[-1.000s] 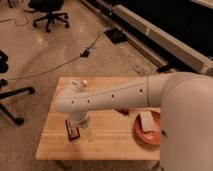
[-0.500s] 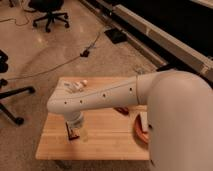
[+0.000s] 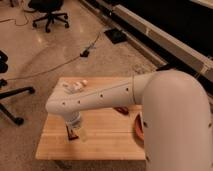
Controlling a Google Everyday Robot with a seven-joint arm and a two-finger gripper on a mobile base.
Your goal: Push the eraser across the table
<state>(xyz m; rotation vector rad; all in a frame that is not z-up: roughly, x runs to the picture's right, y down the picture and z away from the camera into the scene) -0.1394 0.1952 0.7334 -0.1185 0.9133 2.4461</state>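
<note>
The pale wooden table point(image 3: 100, 146) holds the eraser point(image 3: 71, 134) at its front left. The gripper point(image 3: 75, 129) hangs right over it, spread wide and gripping nothing. Beyond stands a black office chair point(image 3: 49, 14).

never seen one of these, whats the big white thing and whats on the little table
The big white shape is a robot arm. It reaches from the robot's body on the right out over a low wooden table. There are several pictures, looking down from above; where the camera is mounted is not known. At the arm's end, the gripper hangs low over the table's front left part, right at a small dark eraser. Whether it holds anything does not show. Also on the table are small pale items at the far edge, a dark-red oblong item and an orange dish, the last two partly hidden by the arm.
</note>
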